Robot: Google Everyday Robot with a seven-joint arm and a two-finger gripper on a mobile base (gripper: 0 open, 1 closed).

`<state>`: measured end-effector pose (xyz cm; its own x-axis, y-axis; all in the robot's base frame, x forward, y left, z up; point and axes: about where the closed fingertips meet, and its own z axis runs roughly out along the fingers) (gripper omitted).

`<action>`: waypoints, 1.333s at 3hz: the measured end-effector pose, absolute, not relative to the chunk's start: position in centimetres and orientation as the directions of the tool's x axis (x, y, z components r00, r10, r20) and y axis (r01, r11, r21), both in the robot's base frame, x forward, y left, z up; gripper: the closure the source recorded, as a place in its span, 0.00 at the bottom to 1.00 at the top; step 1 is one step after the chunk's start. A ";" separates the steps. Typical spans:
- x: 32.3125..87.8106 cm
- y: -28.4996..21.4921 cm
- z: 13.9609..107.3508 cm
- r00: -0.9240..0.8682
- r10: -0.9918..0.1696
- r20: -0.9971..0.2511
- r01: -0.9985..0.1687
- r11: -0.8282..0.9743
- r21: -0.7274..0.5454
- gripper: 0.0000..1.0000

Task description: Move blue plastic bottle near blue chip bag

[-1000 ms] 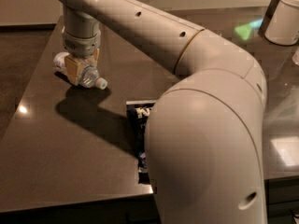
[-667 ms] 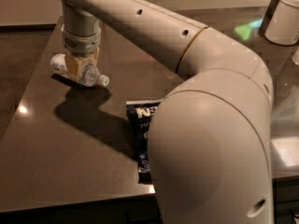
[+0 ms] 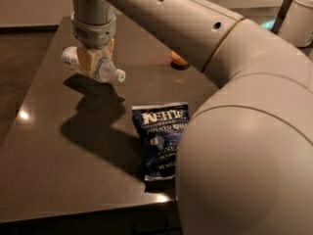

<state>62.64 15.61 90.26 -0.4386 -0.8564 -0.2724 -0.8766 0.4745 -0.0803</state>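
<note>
The blue plastic bottle [image 3: 93,65] lies sideways in my gripper [image 3: 92,61], held above the dark table, its white cap pointing right. The gripper hangs from the big white arm at the upper left and is shut on the bottle's middle. The blue chip bag [image 3: 160,138] lies flat on the table near the front edge, below and to the right of the bottle. My arm's elbow covers the bag's right side.
An orange object [image 3: 178,59] sits on the table behind the arm. A white container [image 3: 301,14] stands at the far right. The table's front edge [image 3: 83,214] runs just below the bag. My arm's bulk fills the right half.
The gripper has lifted the bottle off the table and carried it a little toward the chip bag; the bottle's shadow has separated from it.
</note>
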 end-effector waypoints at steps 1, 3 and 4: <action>61.3 13.1 91.1 -0.476 -0.842 -0.254 -0.856 0.510 -0.085 1.00; 58.0 9.8 89.5 -0.533 -0.819 -0.214 -0.835 0.550 -0.027 1.00; 56.9 8.8 88.8 -0.545 -0.815 -0.195 -0.830 0.557 -0.010 1.00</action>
